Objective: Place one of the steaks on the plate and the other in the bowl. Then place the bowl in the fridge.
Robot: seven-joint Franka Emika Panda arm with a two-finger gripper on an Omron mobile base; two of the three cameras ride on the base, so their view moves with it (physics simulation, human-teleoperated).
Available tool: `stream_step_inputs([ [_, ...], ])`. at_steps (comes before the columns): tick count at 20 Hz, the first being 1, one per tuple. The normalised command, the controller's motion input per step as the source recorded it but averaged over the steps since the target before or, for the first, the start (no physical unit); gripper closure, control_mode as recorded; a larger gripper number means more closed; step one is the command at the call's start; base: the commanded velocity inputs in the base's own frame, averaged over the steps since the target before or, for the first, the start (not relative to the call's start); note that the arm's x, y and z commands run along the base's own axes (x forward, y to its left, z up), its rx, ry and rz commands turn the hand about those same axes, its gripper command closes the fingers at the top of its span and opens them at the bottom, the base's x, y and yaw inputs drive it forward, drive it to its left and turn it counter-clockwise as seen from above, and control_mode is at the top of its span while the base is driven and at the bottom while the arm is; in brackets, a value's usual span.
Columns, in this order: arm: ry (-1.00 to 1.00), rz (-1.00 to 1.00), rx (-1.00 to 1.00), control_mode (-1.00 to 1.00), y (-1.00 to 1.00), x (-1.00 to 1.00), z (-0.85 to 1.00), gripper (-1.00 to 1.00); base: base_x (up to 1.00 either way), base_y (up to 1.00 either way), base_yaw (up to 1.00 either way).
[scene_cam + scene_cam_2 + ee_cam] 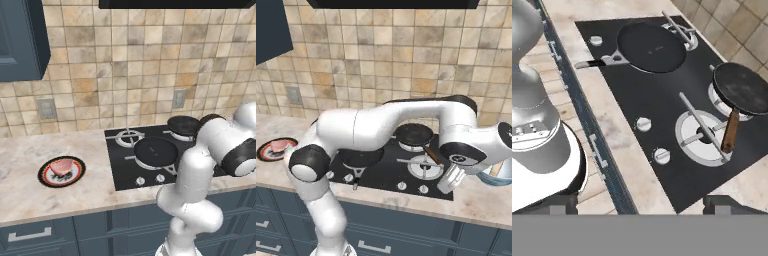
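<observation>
On the far left of the counter (30, 200) sits the plate (61, 171), red-rimmed with a black ring, and one steak (61, 166) lies flat on its centre; the right base view shows the same plate (275, 149) at its left edge. That half of the task looks done.

Moving right, the black cooktop (150, 155) carries two dark frying pans: the larger pan (650, 46) with a grey handle, and the smaller pan (742, 90) with a brown wooden handle over a rear burner. Neither is a task item.

Further right, past the cooktop, a pale blue-white curve peeks from behind the robot's wrist: this appears to be the bowl (495, 176), mostly hidden, so whether the second steak is in it cannot be told.

The gripper (642, 202) hangs over the front edge of the cooktop, its two fingertips (724, 202) spread wide with nothing between them. Judging from the right base view, the bowl lies just beside the hand, off to the arm's right, so the coming move likely turns that way. The bowl is round, so no long axis matters for the approach.
</observation>
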Motion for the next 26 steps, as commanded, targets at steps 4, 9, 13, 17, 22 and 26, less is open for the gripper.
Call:
stream_step_inputs([
  [4,-0.02,0.12,-0.45,-1.0,1.0,-0.58,0.1,-1.0,0.0,0.0,0.0],
  [9,0.07,0.17,-0.49,-1.0,1.0,-0.31,0.62,-1.0,0.0,0.0,0.0],
  [13,0.24,0.38,-0.5,-1.0,1.0,-0.24,0.77,-1.0,0.0,0.0,0.0],
  [17,0.28,0.46,-0.42,-1.0,1.0,-0.18,0.35,-1.0,0.0,0.0,0.0],
  [22,0.31,0.6,-0.2,-1.0,0.98,-0.03,0.11,-1.0,0.0,0.0,0.0],
  [26,0.23,0.8,-0.01,-1.0,0.81,0.0,0.01,-1.0,0.0,0.0,0.0],
])
